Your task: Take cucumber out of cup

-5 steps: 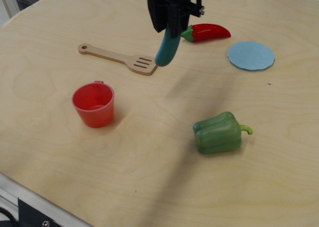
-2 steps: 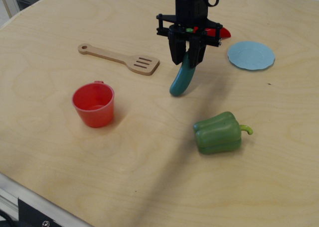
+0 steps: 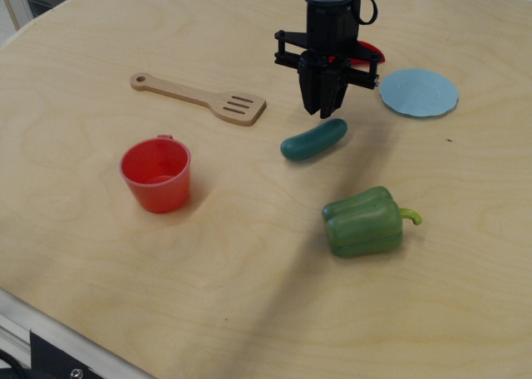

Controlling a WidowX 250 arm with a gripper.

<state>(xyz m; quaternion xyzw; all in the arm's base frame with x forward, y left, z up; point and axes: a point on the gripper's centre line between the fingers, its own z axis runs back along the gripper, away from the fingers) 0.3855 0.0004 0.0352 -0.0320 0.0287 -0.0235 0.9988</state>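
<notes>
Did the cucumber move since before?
Yes. The cucumber was hanging from the gripper up near the spatula; now it lies flat on the table, farther right and lower, toward the bell pepper.

A pale wooden table (image 3: 125, 254) with visible grain and a matt finish. On it, smooth glossy plastic pieces: teal cucumber (image 3: 313, 139), red cup (image 3: 156, 174), green pepper (image 3: 363, 221). At ten o'clock, an unvarnished wooden spatula (image 3: 199, 99). Matt black gripper (image 3: 327, 106).
</notes>
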